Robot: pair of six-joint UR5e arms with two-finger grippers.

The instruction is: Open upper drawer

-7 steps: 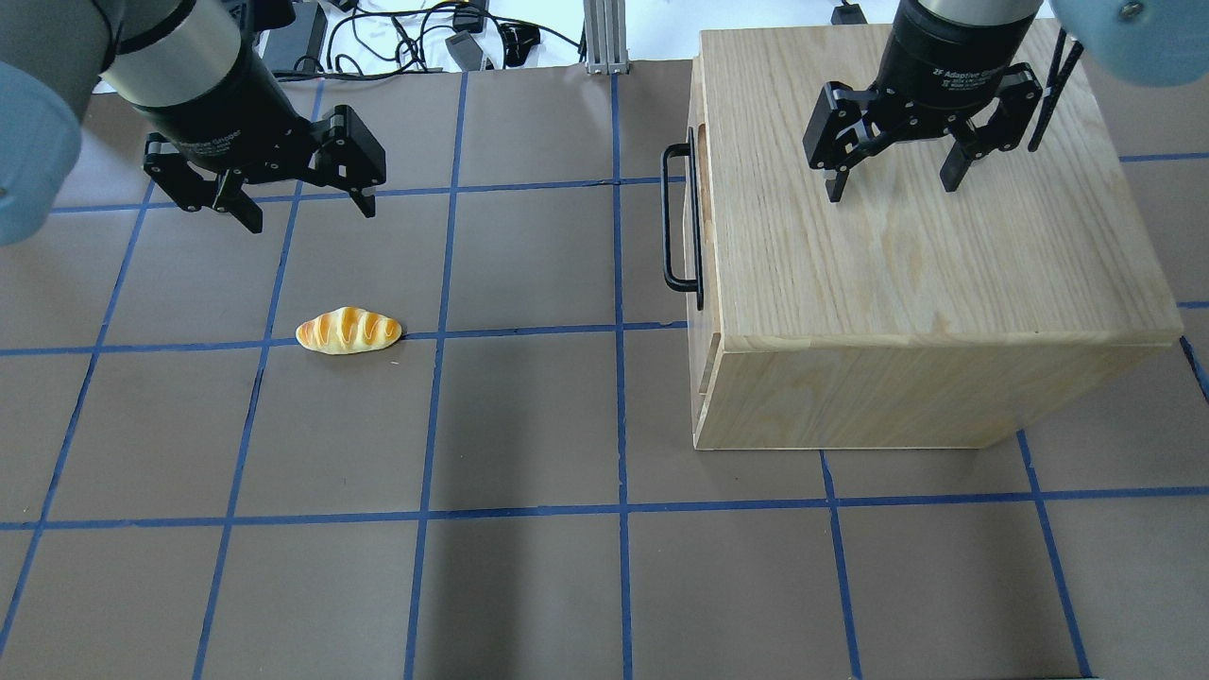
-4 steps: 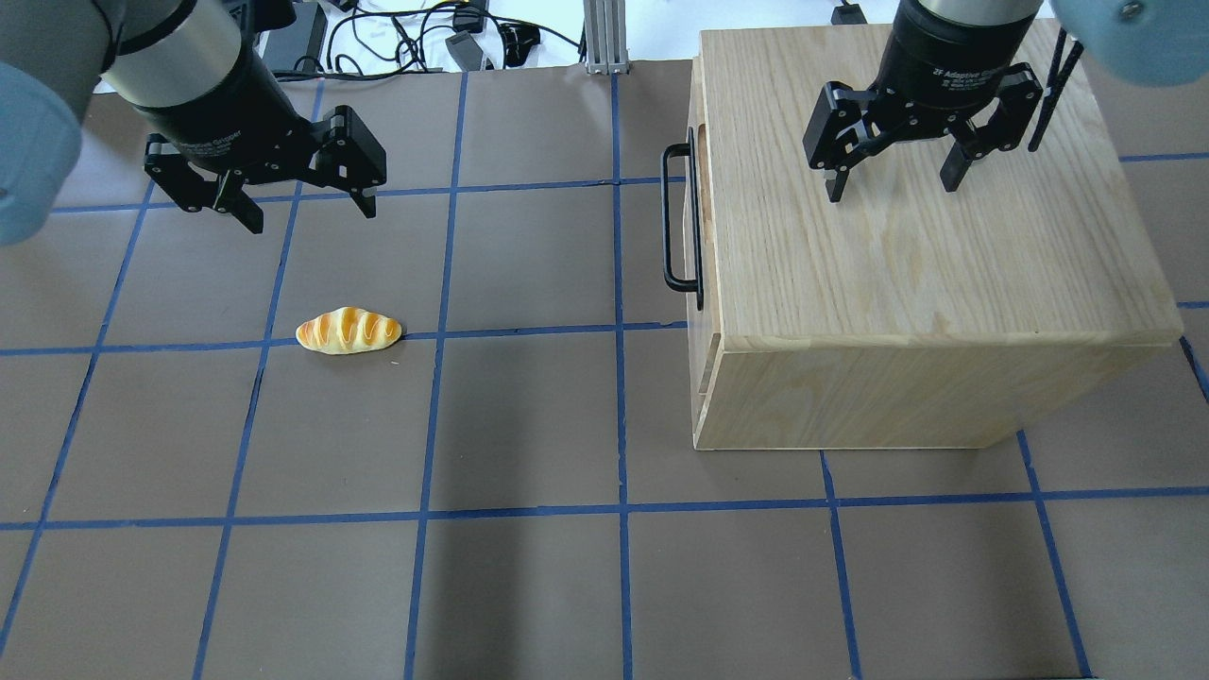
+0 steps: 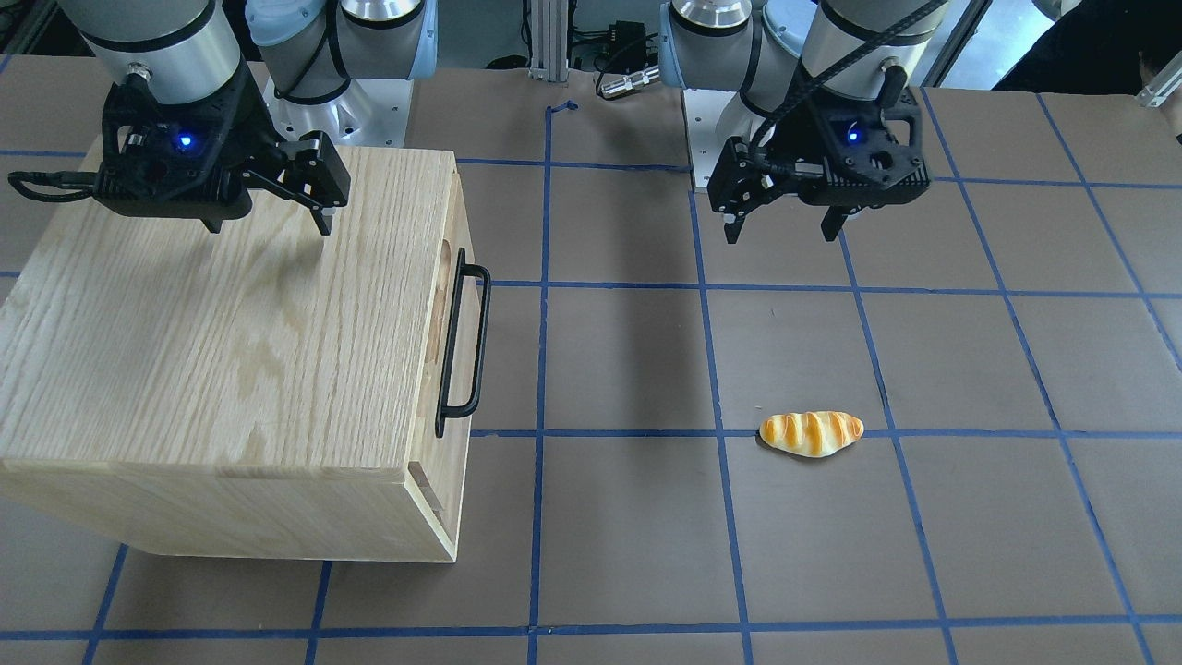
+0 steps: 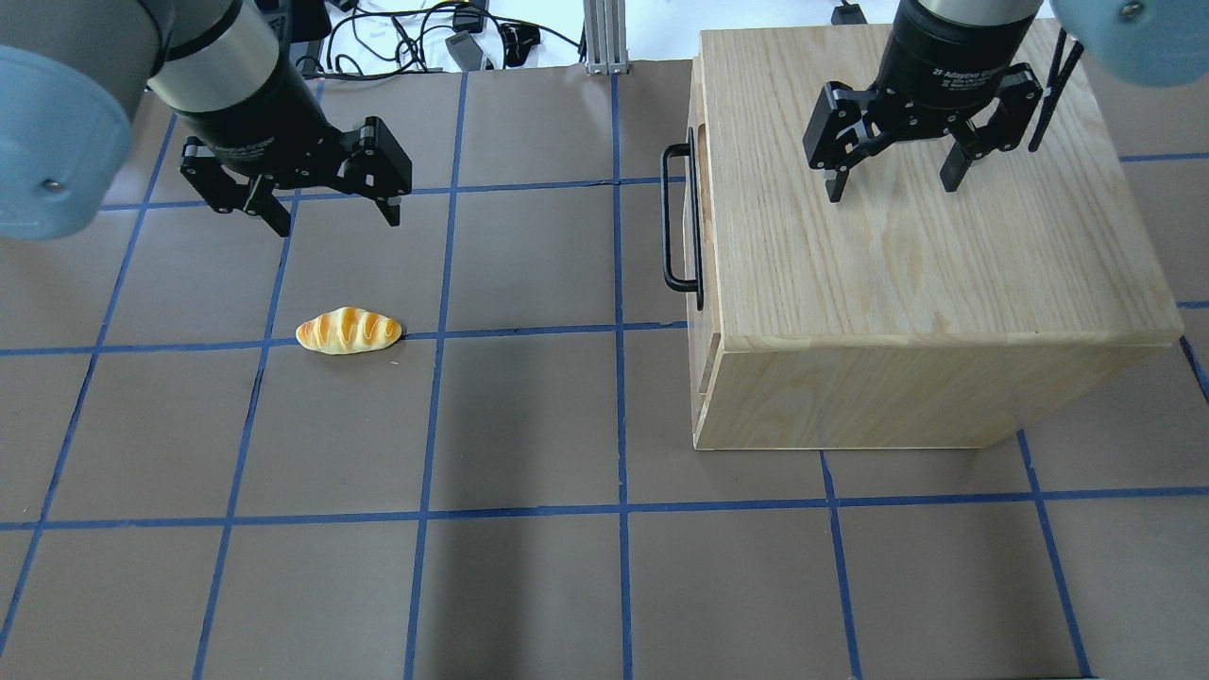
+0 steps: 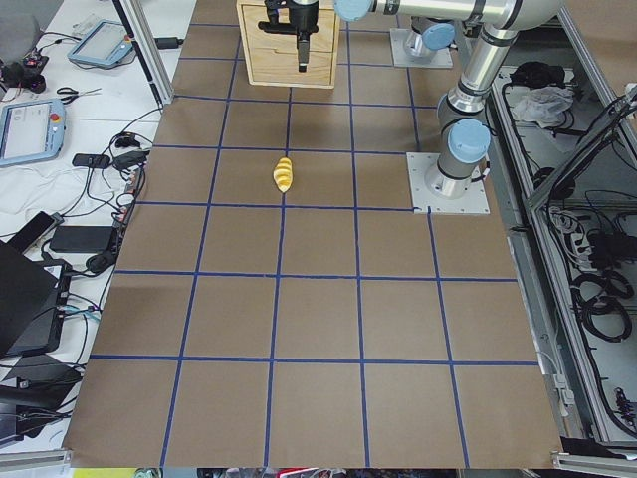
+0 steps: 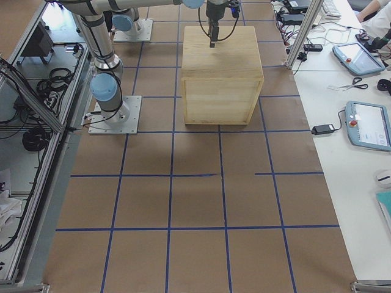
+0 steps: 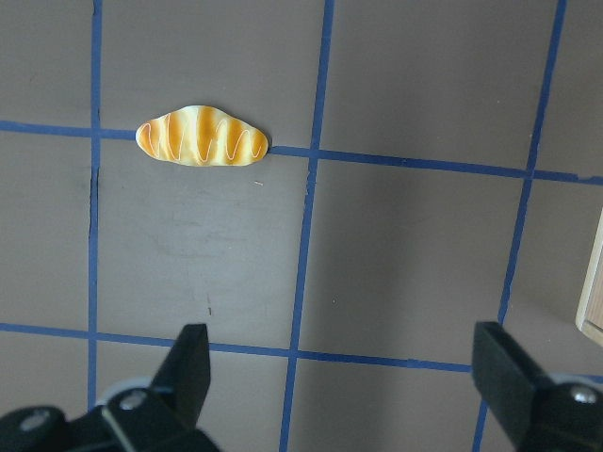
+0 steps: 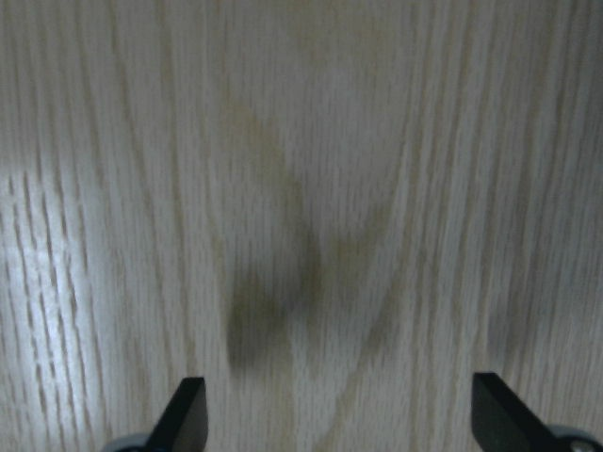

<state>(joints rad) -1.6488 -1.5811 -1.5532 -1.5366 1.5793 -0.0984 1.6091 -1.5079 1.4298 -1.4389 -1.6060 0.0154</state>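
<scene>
The upper drawer [image 3: 429,397] sits pushed in at the top of the oak cabinet [image 4: 926,246]. The cabinet stands on the robot's right half of the counter [image 4: 529,425], with its front turned toward the middle. From overhead and from across the counter that front is only a thin, edge-on strip, and the black handle [image 4: 666,222] juts out of it as a long loop that nothing touches. Only the view from the robot's left end looks at the front face-on, but there it is far off, small and partly covered by the left tool [image 4: 338,225]. The view from the right end shows the cabinet's opposite, plain side and no handle at all. The left tool hangs above bare counter, spread wide and holding nothing, well apart from the handle. Its wrist camera looks straight down through the gap at a bread roll [image 4: 349,331] lying against a blue tape line [image 4: 529,331]. That camera also catches a pale sliver of the cabinet at the picture's right edge. The right tool [image 4: 891,192] hovers over the cabinet's top, likewise spread wide and empty. Its wrist camera sees just oak grain and a soft shadow, so the drawer and its handle are out of that camera's sight. The front-facing view shows the same shadow on the wood below the tool.
</scene>
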